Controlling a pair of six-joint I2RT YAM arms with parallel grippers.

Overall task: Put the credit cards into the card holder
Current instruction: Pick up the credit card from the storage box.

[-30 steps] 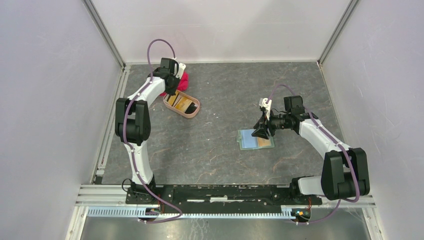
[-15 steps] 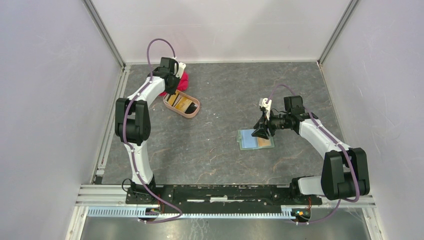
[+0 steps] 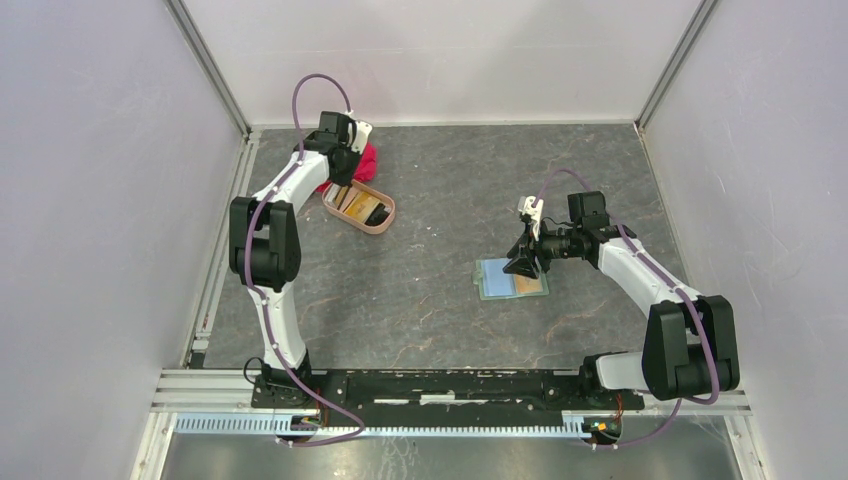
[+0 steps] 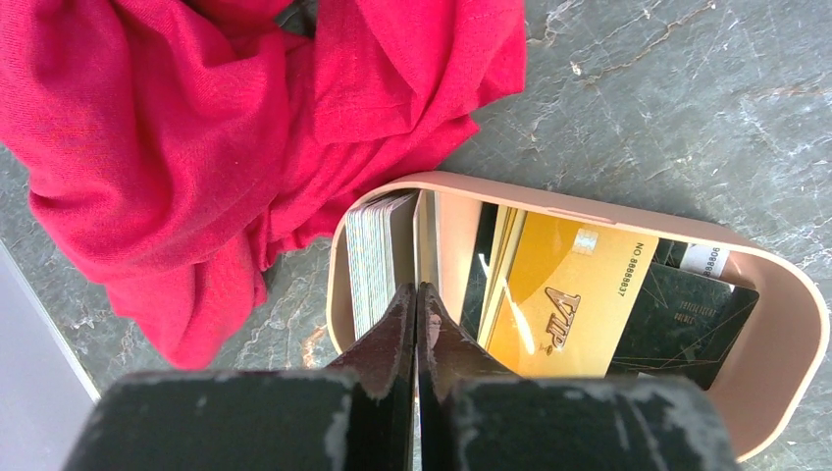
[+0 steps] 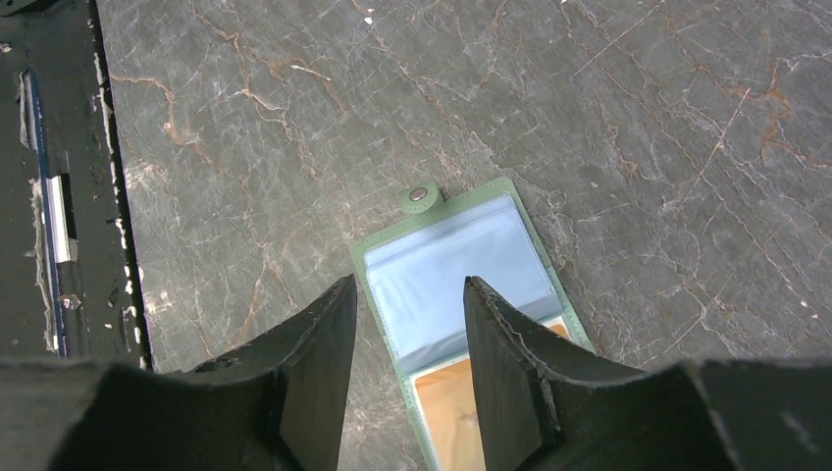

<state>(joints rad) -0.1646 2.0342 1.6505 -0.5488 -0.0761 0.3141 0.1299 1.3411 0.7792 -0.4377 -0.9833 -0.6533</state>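
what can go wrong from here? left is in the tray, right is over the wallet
1. The left gripper has its jaws closed among tightly packed upright cards at the end of the tray. It could lift several at once or drag the tray, and the red cloth lies right against it.
2. The right gripper hangs open over the card holder. It doesn't pin it, so the holder may slide during insertion.

I work over a dark grey, marble-patterned desk (image 3: pixel 450 170) veined with rust-brown and whitish lines. Plain pale lavender-white panels close it in: a back wall (image 3: pixel 440 60), a left wall (image 3: pixel 90 220) and a right wall (image 3: pixel 770 180). Aluminium posts (image 3: pixel 210 70) stand at the far corners. A scuffed black metal bar (image 3: pixel 450 385) runs along the near edge, with a slotted aluminium rail (image 3: pixel 400 425) just outside it. The light is soft and even.
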